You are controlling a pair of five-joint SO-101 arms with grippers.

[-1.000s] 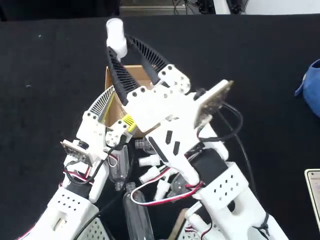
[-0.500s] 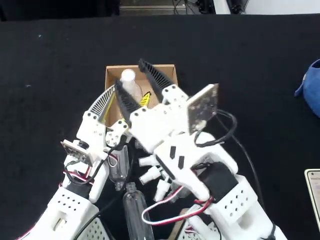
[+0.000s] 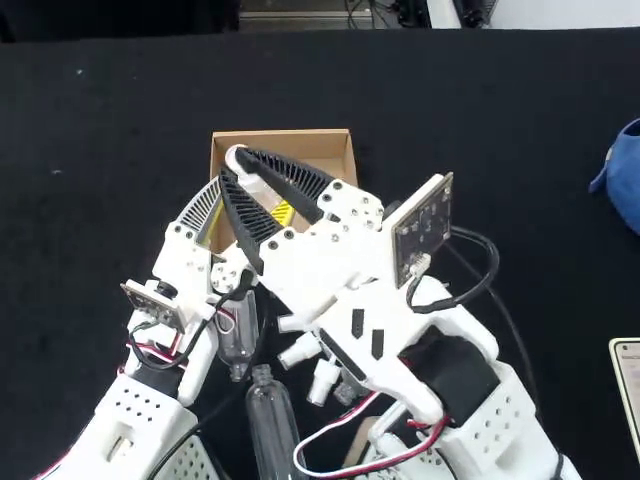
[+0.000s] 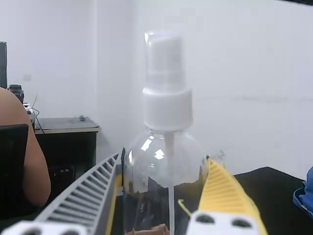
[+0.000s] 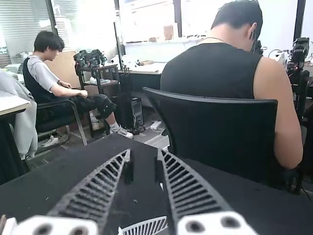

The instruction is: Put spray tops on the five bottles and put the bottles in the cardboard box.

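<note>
Left arm [image 3: 150, 400]: comes up from the near edge of the tabletop and reaches toward the middle.
Left gripper [image 4: 164, 164]: its two fingers squeeze a bottle [image 4: 166, 112] from both sides and hold it upright.
Right arm [image 3: 400, 330]: comes up from the near edge beside the left arm and leans across it.
Right gripper [image 3: 238, 160]: black fingers almost together, nothing between them, tips well above the left gripper's tips.

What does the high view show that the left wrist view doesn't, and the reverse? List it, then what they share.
High view: the cardboard box, loose spray tops and a topless bottle lying on the table. Left wrist view: the clear bottle clamped between the left gripper's jaws, its dip tube inside. Both: that bottle's white spray top.
</note>
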